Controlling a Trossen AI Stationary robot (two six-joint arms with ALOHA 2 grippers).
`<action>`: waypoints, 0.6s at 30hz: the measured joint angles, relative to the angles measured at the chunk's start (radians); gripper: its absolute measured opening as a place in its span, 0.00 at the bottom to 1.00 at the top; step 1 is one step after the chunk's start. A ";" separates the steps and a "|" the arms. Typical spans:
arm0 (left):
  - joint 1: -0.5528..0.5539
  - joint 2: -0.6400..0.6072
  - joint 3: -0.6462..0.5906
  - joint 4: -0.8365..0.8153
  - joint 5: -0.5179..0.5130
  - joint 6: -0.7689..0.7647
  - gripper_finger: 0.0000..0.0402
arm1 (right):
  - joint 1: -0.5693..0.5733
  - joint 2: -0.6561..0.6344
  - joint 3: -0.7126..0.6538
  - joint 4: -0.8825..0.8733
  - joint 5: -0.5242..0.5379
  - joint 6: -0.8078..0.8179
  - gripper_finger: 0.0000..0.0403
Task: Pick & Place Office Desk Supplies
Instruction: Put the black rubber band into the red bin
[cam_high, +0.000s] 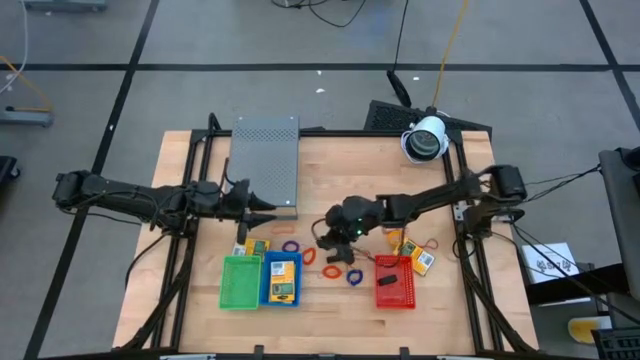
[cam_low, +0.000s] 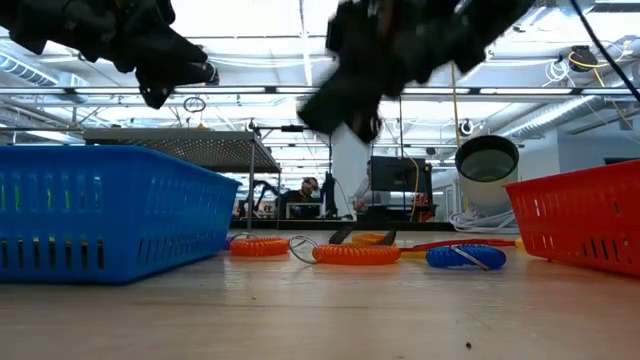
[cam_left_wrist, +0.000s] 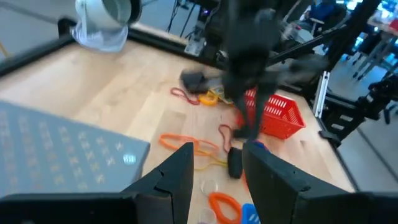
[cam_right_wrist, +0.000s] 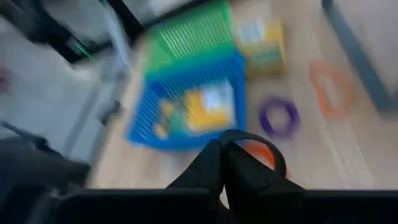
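Right fingers closed above loose bands; packet print unreadable.

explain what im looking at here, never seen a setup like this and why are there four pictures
This is a two-armed robot at a wooden table, filmed by four cameras at one moment. One looks straight down, one sits at table height, and one rides on each arm's wrist.

On the table are a green basket, a blue basket holding a yellow packet, a red basket, a grey perforated box, and loose rubber bands such as a purple one.

The left gripper hangs open beside the grey box, holding nothing. The right gripper is over the loose bands, its fingers shut; whether it grips a band is unclear.
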 joint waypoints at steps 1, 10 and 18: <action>0.000 0.000 0.000 -0.001 0.000 -0.032 0.36 | 0.005 -0.023 0.000 0.013 0.000 0.006 0.01; -0.006 0.000 0.000 0.026 0.028 -0.313 0.36 | 0.020 -0.271 0.000 -0.106 -0.078 0.092 0.00; -0.006 0.000 0.000 0.028 0.045 -0.407 0.36 | 0.065 -0.466 0.000 -0.366 -0.071 0.139 0.00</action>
